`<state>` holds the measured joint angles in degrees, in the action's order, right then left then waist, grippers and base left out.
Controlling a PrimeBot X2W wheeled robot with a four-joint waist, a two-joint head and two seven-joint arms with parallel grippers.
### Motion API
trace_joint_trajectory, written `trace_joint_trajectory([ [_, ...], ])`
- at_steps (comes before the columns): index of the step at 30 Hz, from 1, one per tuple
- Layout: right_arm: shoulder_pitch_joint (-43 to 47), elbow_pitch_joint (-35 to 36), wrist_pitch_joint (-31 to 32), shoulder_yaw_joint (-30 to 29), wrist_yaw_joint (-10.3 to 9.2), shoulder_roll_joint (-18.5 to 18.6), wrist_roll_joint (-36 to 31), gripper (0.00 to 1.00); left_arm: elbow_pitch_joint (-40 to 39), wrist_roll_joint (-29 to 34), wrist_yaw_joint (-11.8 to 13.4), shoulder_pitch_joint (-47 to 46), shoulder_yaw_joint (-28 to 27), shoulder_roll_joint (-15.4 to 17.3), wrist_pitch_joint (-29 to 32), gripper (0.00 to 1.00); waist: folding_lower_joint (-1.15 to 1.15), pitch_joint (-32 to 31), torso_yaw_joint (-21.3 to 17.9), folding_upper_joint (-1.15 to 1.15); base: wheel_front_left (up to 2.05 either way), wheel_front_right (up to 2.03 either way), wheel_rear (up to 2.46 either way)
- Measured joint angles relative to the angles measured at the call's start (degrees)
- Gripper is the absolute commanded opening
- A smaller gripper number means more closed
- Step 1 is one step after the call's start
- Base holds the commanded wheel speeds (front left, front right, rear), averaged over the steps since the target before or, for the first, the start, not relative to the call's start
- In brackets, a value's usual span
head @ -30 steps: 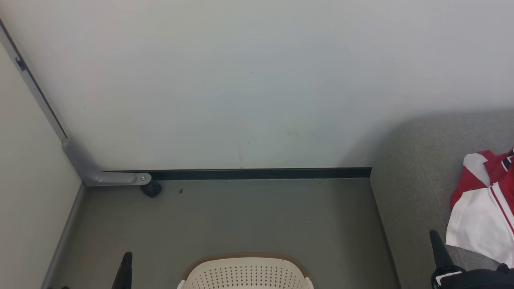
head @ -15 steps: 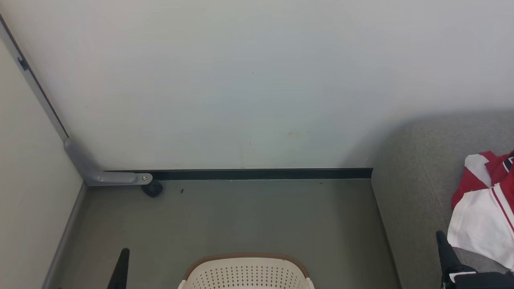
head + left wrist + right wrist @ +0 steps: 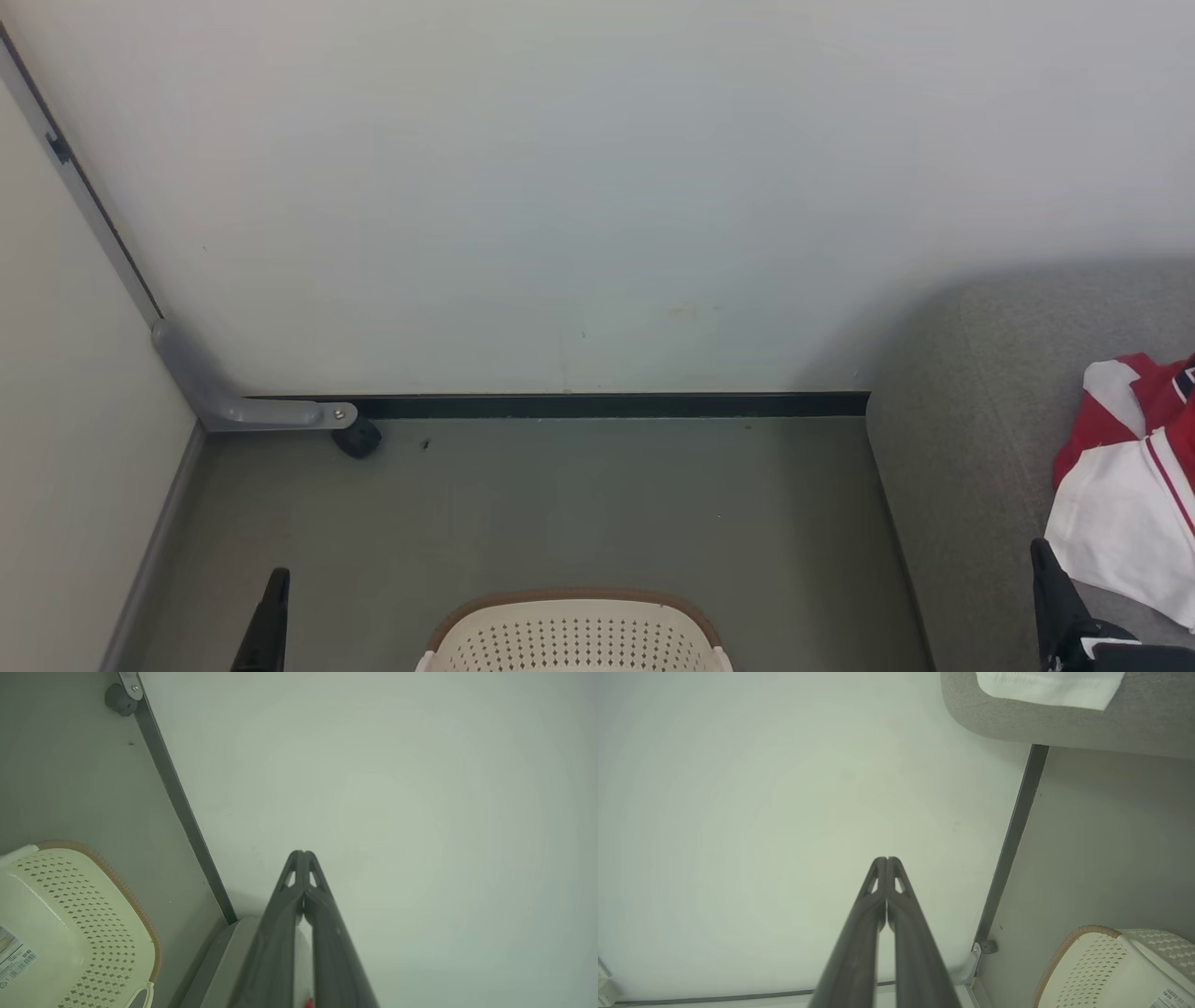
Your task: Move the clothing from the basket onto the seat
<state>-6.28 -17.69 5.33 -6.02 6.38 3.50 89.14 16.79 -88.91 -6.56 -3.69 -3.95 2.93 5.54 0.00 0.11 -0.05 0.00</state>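
Observation:
The red and white clothing [image 3: 1130, 485] lies on the grey seat [image 3: 962, 467] at the right edge of the head view; a white hem of it [image 3: 1050, 686] hangs over the seat's rounded edge [image 3: 1064, 723]. The cream basket [image 3: 574, 639] with its brown rim stands on the floor at the bottom centre, and what I see of its inside [image 3: 42, 924] is bare. My left gripper [image 3: 302, 853] is shut with nothing in it, left of the basket [image 3: 278, 577]. My right gripper [image 3: 886, 859] is shut and empty, low beside the seat [image 3: 1038, 551].
A pale wall [image 3: 597, 187] rises straight ahead, with a dark baseboard [image 3: 607, 404] along the grey-green floor [image 3: 560, 504]. A grey metal bracket with a small black caster [image 3: 357, 437] sits in the left corner. Another wall panel [image 3: 75, 467] closes the left side.
Both grippers have moved apart in the head view, the left fingertip drifting left and the right one drifting right. The camera has shifted slightly, so the scene slid a little to the right.

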Motion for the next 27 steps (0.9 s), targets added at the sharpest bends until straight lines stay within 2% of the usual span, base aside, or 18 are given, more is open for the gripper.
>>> trace_joint_trajectory([
  [4,0.08,0.05,0.71,-1.26,0.2,-0.69,2.32,0.0,0.22,-1.67,-0.1,-0.55,-0.93,-0.41,0.75,0.0,0.0,-0.01,0.05,0.0,0.0,0.0,0.0],
  [27,0.11,0.15,0.71,-1.4,0.21,-0.82,2.47,0.0,0.27,-1.88,-0.51,-0.6,-1.0,-0.53,0.93,0.0,0.0,-0.01,0.05,0.0,0.0,0.0,0.0],
])
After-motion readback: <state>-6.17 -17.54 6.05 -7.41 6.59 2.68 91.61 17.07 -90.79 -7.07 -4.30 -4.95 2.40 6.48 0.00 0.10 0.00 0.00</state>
